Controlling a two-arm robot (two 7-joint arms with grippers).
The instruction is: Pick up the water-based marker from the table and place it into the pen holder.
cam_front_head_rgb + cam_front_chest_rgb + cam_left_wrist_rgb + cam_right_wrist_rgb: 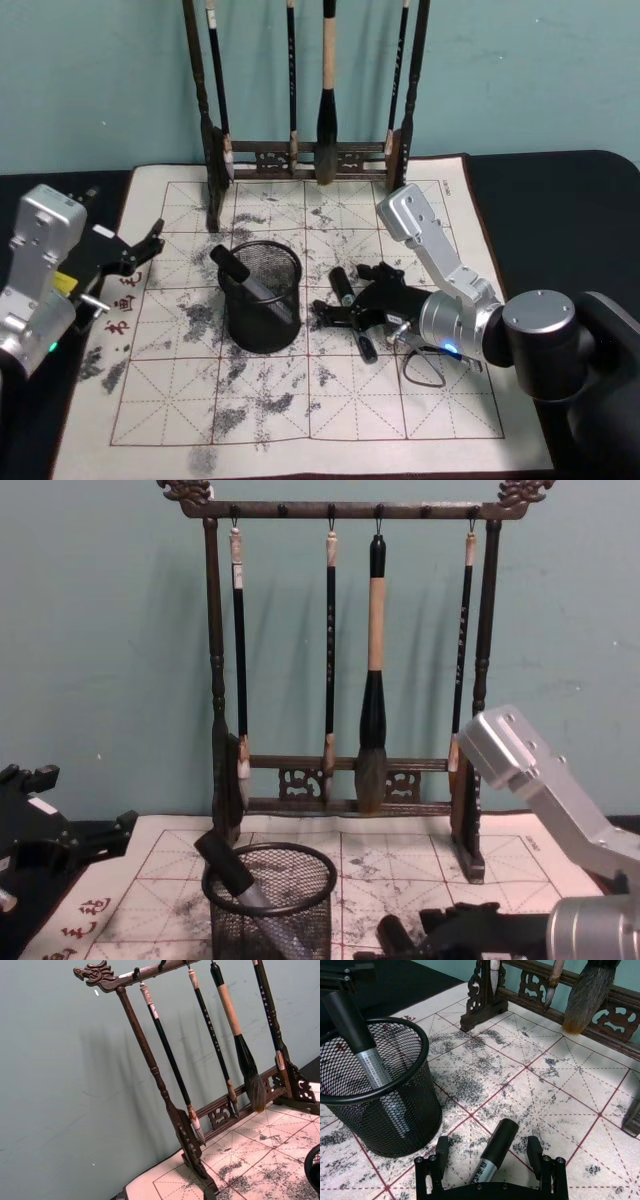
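There it is: the black-capped, silver-barrelled marker (492,1154) lies on the ink-stained white grid mat (420,400), at the lower centre of the right wrist view. In the head view it sits just right of the black wire-mesh pen holder (395,1125). I have the right gripper (488,1152) low around it, one finger on each side with a gap on both, so nothing is gripped. A second marker (367,1060) leans inside the holder. My left gripper (140,252) hangs at the head view's left edge, fingers apart and empty. The dark wooden brush rack (345,770) stands upper centre, behind everything.
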